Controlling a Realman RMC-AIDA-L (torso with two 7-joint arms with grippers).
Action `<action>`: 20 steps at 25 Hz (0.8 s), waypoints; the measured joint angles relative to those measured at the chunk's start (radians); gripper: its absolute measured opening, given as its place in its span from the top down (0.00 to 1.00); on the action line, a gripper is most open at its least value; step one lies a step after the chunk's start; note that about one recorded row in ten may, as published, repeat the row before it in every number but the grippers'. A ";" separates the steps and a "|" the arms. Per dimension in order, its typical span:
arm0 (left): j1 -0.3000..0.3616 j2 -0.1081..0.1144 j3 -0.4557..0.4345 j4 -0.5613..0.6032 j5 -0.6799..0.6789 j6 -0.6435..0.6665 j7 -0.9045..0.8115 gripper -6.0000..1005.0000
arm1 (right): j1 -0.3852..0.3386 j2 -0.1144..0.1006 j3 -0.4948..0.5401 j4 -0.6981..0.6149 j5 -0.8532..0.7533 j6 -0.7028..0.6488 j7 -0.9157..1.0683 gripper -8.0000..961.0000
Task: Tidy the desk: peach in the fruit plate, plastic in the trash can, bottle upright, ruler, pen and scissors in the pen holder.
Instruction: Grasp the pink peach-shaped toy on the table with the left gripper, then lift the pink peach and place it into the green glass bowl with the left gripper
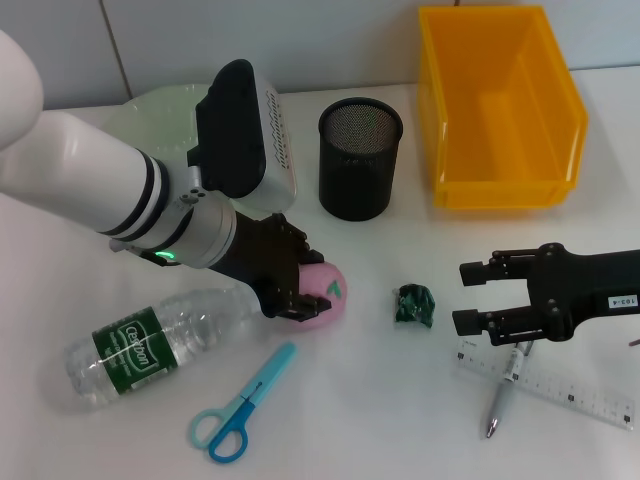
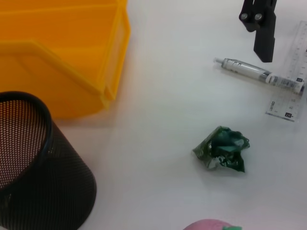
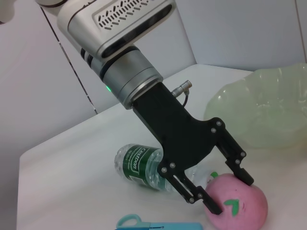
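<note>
closing on the peach (image 1: 322,293) looks like the job now: the left gripper (image 1: 300,290) has its fingers spread wide astride it, tips at the fruit's sides, and i'd say it should squeeze gently and lift straight up before swinging back to the pale green plate (image 1: 165,108) behind the arm. the peach is pink, round, with a green leaf mark, resting on the table beside the lying bottle (image 1: 160,340). the right gripper (image 1: 478,297) hangs open above the pen (image 1: 505,390) and ruler (image 1: 550,382).

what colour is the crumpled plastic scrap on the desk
Dark green, with shiny silvery creases: the crumpled plastic scrap shows best in the left wrist view.
</note>
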 joint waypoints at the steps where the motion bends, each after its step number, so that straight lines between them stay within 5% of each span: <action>1: 0.001 0.000 0.003 0.002 -0.003 -0.001 0.000 0.35 | 0.000 0.000 0.000 0.000 0.000 0.000 0.000 0.20; 10: 0.028 0.003 -0.018 0.063 -0.046 0.034 -0.009 0.56 | -0.003 -0.004 0.000 0.000 0.000 0.001 0.000 0.20; 20: 0.161 0.011 -0.346 0.201 -0.235 0.180 0.017 0.71 | 0.000 -0.010 0.000 0.001 -0.003 0.010 0.000 0.20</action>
